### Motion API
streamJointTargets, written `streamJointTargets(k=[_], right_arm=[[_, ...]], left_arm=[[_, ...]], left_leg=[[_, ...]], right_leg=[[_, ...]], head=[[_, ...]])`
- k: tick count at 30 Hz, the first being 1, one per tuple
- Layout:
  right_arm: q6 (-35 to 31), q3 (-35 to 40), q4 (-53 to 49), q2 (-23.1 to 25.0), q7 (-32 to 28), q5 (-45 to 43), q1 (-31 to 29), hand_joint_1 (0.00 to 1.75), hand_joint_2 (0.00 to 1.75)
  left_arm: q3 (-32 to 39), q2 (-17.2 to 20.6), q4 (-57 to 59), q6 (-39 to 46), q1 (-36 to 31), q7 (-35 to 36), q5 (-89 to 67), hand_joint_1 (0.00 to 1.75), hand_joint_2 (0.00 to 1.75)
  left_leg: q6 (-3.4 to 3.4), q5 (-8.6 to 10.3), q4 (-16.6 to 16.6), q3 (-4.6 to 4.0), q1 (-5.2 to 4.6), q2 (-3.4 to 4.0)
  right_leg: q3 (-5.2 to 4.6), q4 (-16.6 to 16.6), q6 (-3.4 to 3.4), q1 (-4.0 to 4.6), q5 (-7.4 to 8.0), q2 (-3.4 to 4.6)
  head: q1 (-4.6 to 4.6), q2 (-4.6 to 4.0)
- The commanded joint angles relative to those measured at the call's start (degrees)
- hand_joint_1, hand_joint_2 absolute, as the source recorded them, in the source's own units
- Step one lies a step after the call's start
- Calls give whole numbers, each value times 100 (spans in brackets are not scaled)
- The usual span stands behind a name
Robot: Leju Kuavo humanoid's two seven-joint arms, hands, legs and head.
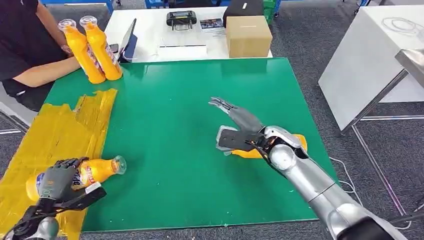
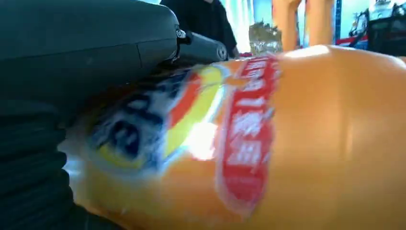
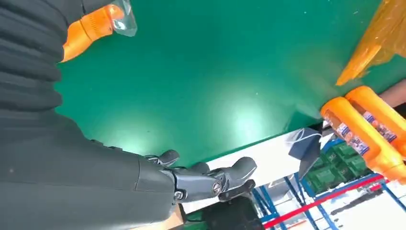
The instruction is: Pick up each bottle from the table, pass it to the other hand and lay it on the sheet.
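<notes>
Held bottle (image 1: pixel 80 175): orange detergent, plastic, lying on its side in the left hand (image 1: pixel 59 180), cap end pointing toward the bench (image 1: pixel 190 115) centre, body straddling the edge of the yellow sheet (image 1: pixel 50 135). The left hand's fingers wrap the labelled mid-body; the left wrist view shows the label (image 2: pixel 244 134) close against the palm.

Handling, judged: full, so moderately heavy; smooth rounded wall and glossy label, likely slippery; stiff enough to take a firm squeeze. Best hold is around the label band, near the balance point, not the narrow neck.

Second bottle (image 1: pixel 260 151) lies on the bench just under the right hand (image 1: pixel 237 131), well apart from the sheet. Right hand holds nothing, fingers spread.

Two more bottles (image 1: pixel 95 47) stand just beyond the sheet's far end, in front of a person (image 1: pixel 25 45).
</notes>
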Motion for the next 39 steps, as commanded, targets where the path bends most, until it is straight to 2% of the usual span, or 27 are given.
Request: streamJointTargets(k=[1,4,6,11,16,24,27,28,29,31,36,39], right_arm=[[343,536,240,-627,105,-208,-622,0,175],[337,492,-99,-972,112,-233,-369,0,175],[341,472,-150,-1143,136,-220,-180,0,175],[182,363,-34,-1280,82,-68,124,0,175],[83,14,-417,-1645,48,57,638,0,175],[103,-37,-466,-1628,55,95,657,0,175],[29,-387,-850,-1876,88,213,1212,0,175],[-13,-573,-1054,-2000,87,298,1518,0,175],[-58,-696,-1188,-2085,93,402,1728,0,175],[-90,-939,-1323,-2156,73,521,2064,0,175],[-44,-1162,-1236,-2109,42,784,2234,0,175],[-67,-1247,-953,-1953,71,865,2124,0,175]], left_arm=[[-812,156,786,-48,0,102,-123,0,0],[-772,321,553,-135,230,48,-42,0,0],[-862,495,596,-479,310,67,-74,0,0],[-921,523,819,-505,296,19,2,0,0],[-787,473,599,-463,406,57,159,0,0],[-768,461,564,-486,413,57,166,0,0],[-322,172,203,-443,496,-313,754,0,0],[-47,-35,-67,-607,534,-549,1216,0,0],[180,-195,-264,-1092,524,-812,1843,0,0],[556,-422,-632,-1705,494,-1040,2694,0,0],[1131,-768,-1299,-3083,498,-1258,4351,0,0],[1180,-910,-1450,-3442,561,-1281,4665,0,0]], left_leg=[[7,-3,0,18,-1,-3],[7,0,-5,18,-5,-20],[12,-8,-3,31,1,-7],[7,-2,-11,43,-13,-28],[9,-3,-10,49,-19,-37],[10,-5,-10,56,-15,-12],[10,-4,-13,62,-14,-29],[10,-3,-12,67,-15,-34],[12,-9,-12,64,-6,-25],[15,-5,-11,62,-8,-62],[13,-5,-3,41,-17,-62],[16,-13,0,37,-14,-46]], right_leg=[[22,-4,-4,1,-5,-11],[29,-3,0,-4,-5,-25],[46,-13,-2,4,-6,-15],[57,-13,-5,-11,-8,-30],[60,-8,0,-18,-8,-34],[62,-6,-4,-14,-4,-12],[72,-11,-3,-13,-8,-29],[75,-9,-2,-14,-9,-32],[78,-22,-7,-3,-8,-28],[86,-23,-1,-6,-15,-64],[65,-8,15,-14,-19,-53],[58,-10,11,-9,-19,-40]], head=[[2,0],[0,0],[2,0],[4,0],[2,0],[2,0],[0,0],[2,0],[0,0],[-2,0],[4,0],[4,0]])
